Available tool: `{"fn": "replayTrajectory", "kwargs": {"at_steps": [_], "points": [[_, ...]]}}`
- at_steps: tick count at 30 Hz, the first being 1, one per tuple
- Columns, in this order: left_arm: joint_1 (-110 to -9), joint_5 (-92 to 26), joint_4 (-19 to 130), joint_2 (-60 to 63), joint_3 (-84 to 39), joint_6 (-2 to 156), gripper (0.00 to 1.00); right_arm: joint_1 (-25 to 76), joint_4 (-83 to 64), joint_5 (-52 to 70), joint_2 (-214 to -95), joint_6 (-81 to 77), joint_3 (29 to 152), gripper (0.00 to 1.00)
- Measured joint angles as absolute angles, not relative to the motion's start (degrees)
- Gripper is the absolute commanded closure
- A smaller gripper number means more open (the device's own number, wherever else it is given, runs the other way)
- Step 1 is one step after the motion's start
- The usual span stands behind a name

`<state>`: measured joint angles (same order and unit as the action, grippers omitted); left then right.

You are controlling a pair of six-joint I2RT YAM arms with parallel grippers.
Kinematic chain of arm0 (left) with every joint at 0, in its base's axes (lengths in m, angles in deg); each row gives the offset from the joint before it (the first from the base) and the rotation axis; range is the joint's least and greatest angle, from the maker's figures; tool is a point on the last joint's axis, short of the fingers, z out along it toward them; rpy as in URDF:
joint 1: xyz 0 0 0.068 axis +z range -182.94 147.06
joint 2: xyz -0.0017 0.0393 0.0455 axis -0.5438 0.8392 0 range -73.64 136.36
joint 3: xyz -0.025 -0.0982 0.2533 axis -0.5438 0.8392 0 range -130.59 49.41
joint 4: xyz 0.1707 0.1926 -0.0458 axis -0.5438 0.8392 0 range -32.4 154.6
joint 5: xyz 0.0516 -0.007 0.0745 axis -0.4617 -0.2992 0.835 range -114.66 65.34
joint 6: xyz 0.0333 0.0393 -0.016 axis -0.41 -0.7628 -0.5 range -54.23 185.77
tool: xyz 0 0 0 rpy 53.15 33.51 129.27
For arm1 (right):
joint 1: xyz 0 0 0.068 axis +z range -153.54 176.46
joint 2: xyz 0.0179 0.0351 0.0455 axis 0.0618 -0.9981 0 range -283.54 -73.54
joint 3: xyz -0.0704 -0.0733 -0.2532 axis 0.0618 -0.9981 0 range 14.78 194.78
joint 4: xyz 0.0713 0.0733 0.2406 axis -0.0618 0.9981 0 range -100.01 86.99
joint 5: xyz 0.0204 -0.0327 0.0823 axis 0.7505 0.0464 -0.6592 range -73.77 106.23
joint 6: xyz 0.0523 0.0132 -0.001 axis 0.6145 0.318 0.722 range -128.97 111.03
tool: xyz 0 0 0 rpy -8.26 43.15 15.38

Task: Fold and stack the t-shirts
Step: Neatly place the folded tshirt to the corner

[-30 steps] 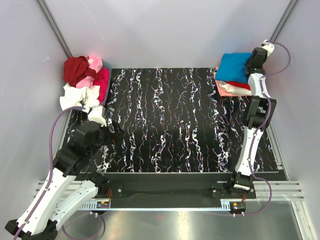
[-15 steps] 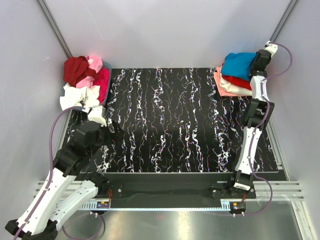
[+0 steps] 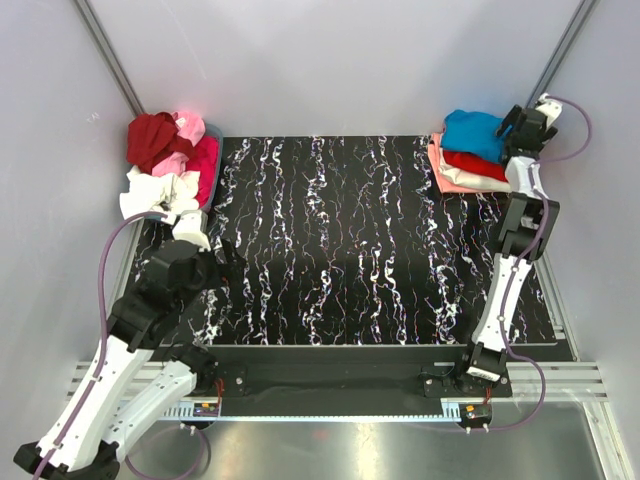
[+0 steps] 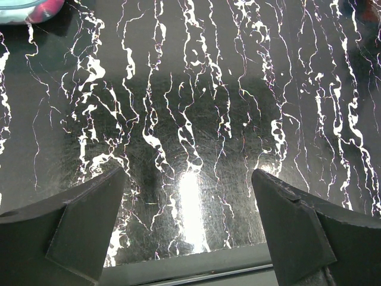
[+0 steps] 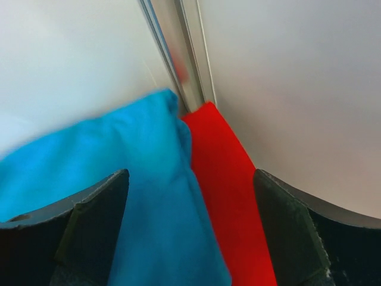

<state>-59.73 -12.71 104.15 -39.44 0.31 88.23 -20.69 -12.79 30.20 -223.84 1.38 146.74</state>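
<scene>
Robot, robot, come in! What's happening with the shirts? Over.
Left hand open, empty. Right hand open at blue shirt, top of stack. Unfolded pile far left. Nothing in the way.

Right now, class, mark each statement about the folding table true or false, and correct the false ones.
1. The blue t-shirt lies on top of the folded stack at the far right corner. True.
2. The right gripper is shut on the blue t-shirt. False: it is open, with its fingers apart above the cloth.
3. A red t-shirt lies directly under the blue one. True.
4. The left gripper holds a white t-shirt. False: it is open and empty over the black marbled mat.
5. A heap of unfolded t-shirts sits at the far left corner. True.
</scene>
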Motion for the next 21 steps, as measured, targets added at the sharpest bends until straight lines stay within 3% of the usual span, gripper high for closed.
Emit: {"fn": "replayTrajectory", "kwargs": {"at_steps": [10, 15, 21], "points": [[-59.3, -12.9, 103.9, -40.3, 0.3, 88.2, 0.05, -21.0, -22.7, 30.1, -199.8, 12.7, 124.5, 0.09], [-59.3, -12.9, 103.8, -40.9, 0.3, 88.2, 0.05, -22.4, -28.7, 27.7, -192.8, 23.7, 112.1, 0.27], [-59.2, -12.9, 103.8, -41.3, 0.3, 88.2, 0.05, -26.7, -29.5, 20.8, -193.0, 37.0, 104.9, 0.32]]}}
